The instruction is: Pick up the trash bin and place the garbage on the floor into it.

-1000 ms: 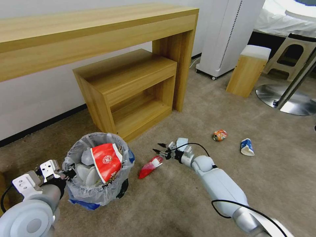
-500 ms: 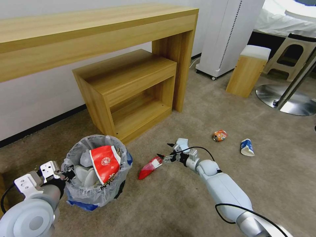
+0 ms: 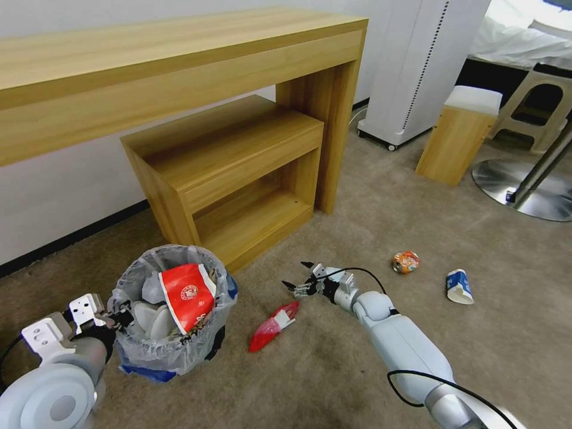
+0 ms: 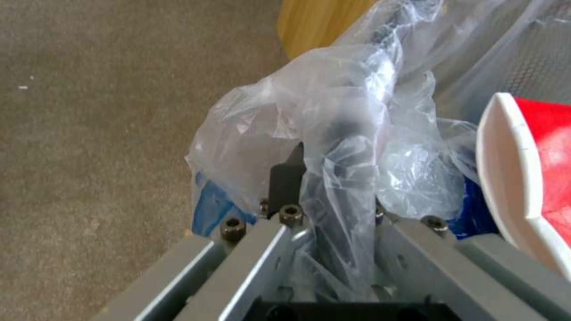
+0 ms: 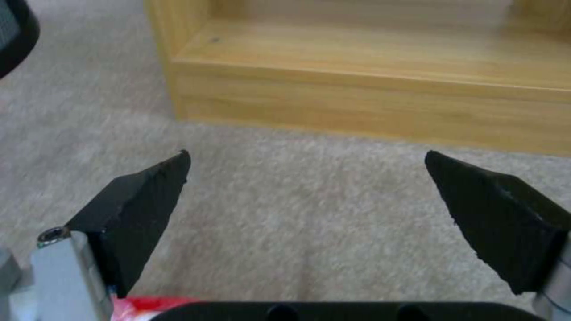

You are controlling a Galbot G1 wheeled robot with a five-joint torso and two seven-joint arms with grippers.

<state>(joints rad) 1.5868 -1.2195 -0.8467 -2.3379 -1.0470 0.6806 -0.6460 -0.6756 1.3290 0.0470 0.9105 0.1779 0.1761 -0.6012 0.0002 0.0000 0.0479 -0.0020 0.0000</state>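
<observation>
The trash bin point(image 3: 173, 351), black with a crinkly clear bag, stands at the lower left on the floor point(image 3: 333, 369) and holds a red paper cup point(image 3: 185, 295) and white slippers point(image 3: 152, 319). My left gripper point(image 3: 121, 314) is shut on its near rim; the left wrist view shows the left gripper point(image 4: 324, 151) pinching the bag-covered edge point(image 4: 351, 129). Garbage lies on the carpet: a red wrapper point(image 3: 273, 319), a crushed orange can point(image 3: 406, 261) and a blue-white paper cup point(image 3: 460, 286). My right gripper point(image 3: 298, 277) hangs open just beyond the wrapper's far end, and the right gripper point(image 5: 306, 178) holds nothing.
A long wooden desk point(image 3: 179, 65) runs along the wall with a low wooden shelf unit point(image 3: 232, 173) under it, close behind the bin. A white appliance point(image 3: 417, 65), a wooden stool point(image 3: 456, 137) and a round metal stand base point(image 3: 524, 190) sit at the back right.
The whole picture has shifted, so the camera moved. My right gripper, which was by the red wrapper's tip, now stands a little farther from it. The left gripper still grips the bin.
</observation>
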